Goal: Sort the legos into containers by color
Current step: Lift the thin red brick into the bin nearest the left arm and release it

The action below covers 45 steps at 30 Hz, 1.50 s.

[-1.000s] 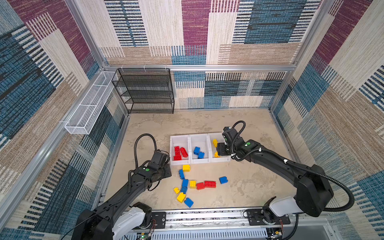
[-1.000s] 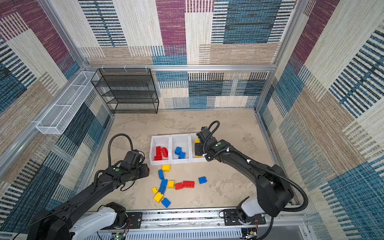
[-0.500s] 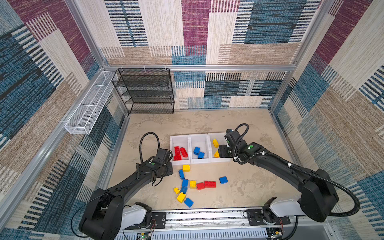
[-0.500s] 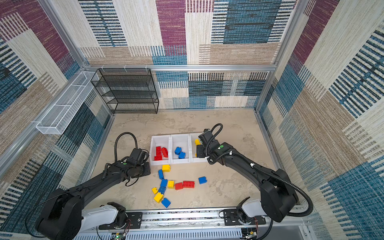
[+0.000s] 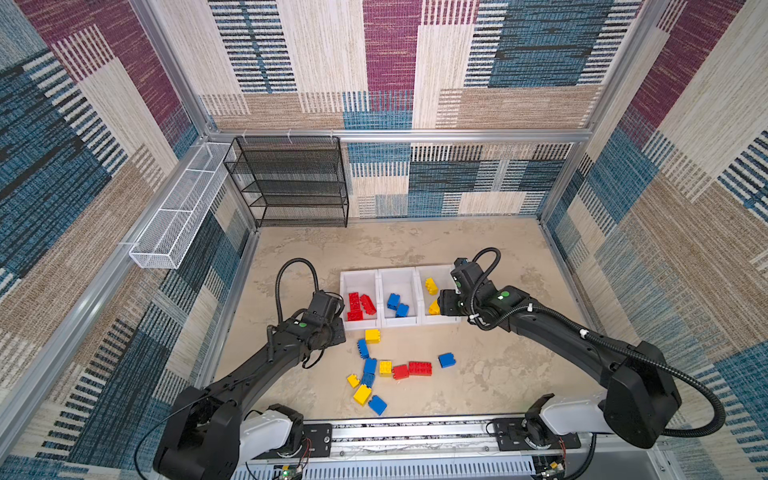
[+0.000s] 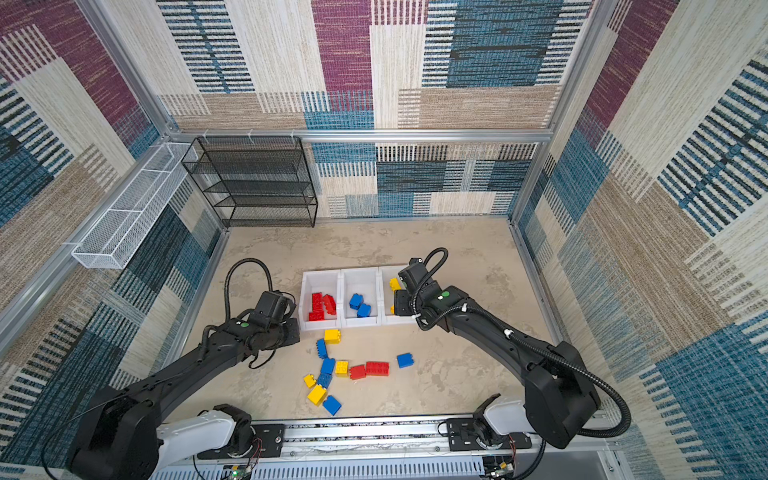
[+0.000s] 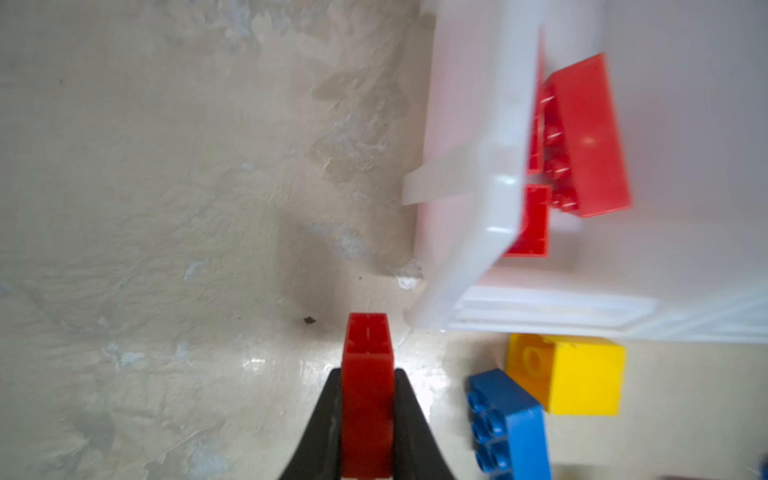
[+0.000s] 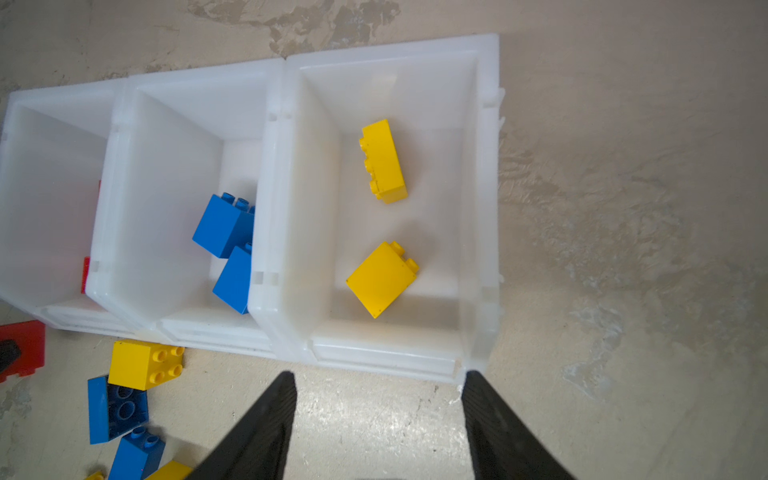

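Red brick (image 7: 368, 399): pinched in our left gripper (image 7: 368, 376), just off the left bin's (image 5: 359, 273) front corner.
Right gripper (image 8: 378, 376): we see it spread, empty, before the right bin's (image 8: 484, 208) front rim.
Open floor (image 5: 519, 374): lower right of both top views.
Loose bricks (image 5: 419, 368): crowd lower centre.

A robot lab cell: aluminium frame (image 5: 399, 135), patterned fabric walls (image 5: 324, 50), two arms (image 5: 266, 361) on a rail (image 5: 415, 432).

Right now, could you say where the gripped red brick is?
Left wrist view: the left gripper clamps the red brick beside the leftmost bin, at its front corner.
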Motion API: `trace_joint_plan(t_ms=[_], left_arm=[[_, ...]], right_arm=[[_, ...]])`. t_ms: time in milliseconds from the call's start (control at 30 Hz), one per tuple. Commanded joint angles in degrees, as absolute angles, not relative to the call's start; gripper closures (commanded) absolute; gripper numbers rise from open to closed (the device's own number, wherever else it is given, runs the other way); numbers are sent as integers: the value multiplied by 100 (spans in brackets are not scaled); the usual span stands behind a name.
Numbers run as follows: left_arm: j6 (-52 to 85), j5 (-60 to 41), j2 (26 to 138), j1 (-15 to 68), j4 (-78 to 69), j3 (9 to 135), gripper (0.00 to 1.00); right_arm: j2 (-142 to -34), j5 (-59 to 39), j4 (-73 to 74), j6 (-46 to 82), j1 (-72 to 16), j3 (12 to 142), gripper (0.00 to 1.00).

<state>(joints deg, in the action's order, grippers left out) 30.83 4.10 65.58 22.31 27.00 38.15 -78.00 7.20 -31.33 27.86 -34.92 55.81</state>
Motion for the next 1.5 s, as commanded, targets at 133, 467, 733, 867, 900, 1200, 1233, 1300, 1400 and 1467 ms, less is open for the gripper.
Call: trace_joint_plan(t_ms=[133, 467, 733, 867, 900, 1200, 1233, 1300, 1400, 1467], left_arm=[[2539, 203, 6462, 2227, 2616, 4584, 84], [2659, -714, 8186, 2329, 2018, 5369, 85], [2710, -994, 8750, 2417, 1752, 5497, 84], [2731, -1021, 8731, 2434, 1717, 5432, 71], [2742, -1006, 8715, 2434, 1718, 5400, 67], [2810, -793, 8306, 2429, 1808, 5096, 56], [2814, -768, 8245, 2430, 1821, 5065, 56], [2830, -705, 8147, 2430, 1848, 4985, 55], [2870, -626, 8012, 2426, 1874, 4845, 55], [2891, -576, 7927, 2429, 1887, 4762, 54]], right_arm=[[-7849, 777, -3155, 2803, -3506, 5675, 34], [-7654, 823, -3276, 2909, -3499, 5597, 35], [-7436, 864, -3313, 3060, -3503, 5405, 35], [-7444, 852, -3322, 3074, -3499, 5423, 35], [-7442, 853, -3322, 3076, -3505, 5423, 35], [-7405, 787, -3305, 3119, -3507, 5355, 35], [-7409, 774, -3294, 3124, -3507, 5331, 35], [-7409, 760, -3272, 3121, -3502, 5318, 35], [-7437, 742, -3252, 3112, -3507, 5309, 35], [-7460, 738, -3244, 3094, -3502, 5322, 35]])
